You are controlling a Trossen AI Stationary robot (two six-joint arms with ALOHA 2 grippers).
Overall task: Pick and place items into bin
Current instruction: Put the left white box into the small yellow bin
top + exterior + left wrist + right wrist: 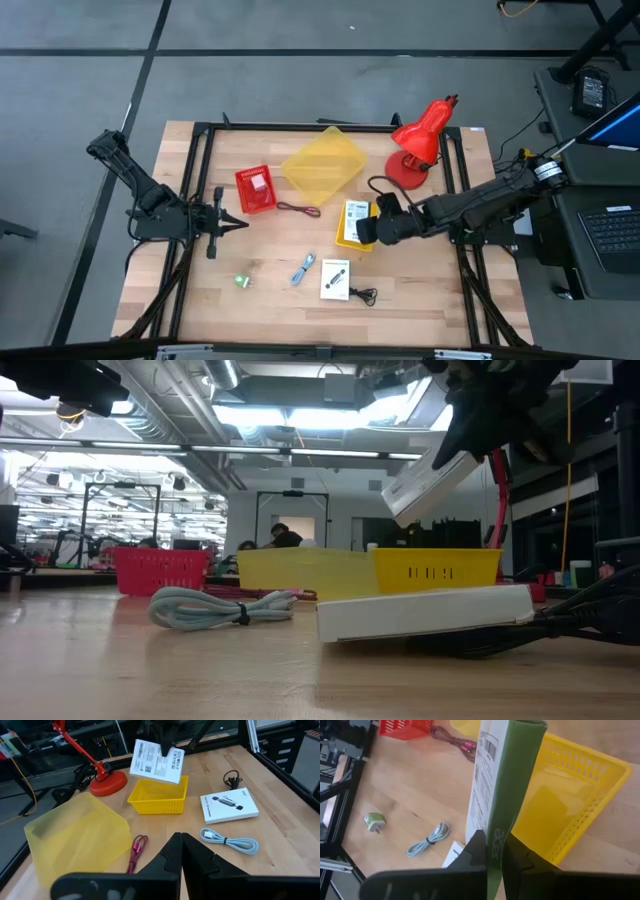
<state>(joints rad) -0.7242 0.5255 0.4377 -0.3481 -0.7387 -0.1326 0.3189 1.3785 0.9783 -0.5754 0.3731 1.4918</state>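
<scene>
My right gripper [368,228] is shut on a white printed box with a green edge [512,780], holding it over the small yellow basket [352,238]. The box also shows in the left wrist view [156,759] and tilted in the low view [430,480]. A second white box [336,279], a blue-grey cable [305,270], a green plug [241,281], a black cord [365,294] and a dark red cord [298,209] lie flat on the table. My left gripper [238,222] waits shut at the left, touching nothing. My right gripper pinches the box across its thin side, one finger on the printed face and one on the opposite face, near the green edge's end [496,827]. The fingers slant down from the table's right. The box hangs tilted, lifted clear above the yellow basket [575,795].
A large translucent yellow bin [323,165] sits at the far middle, with a red basket [255,188] holding a white item to its left. A red desk lamp [420,140] stands at the far right, close to my right arm. Black frame rails run along both table sides.
</scene>
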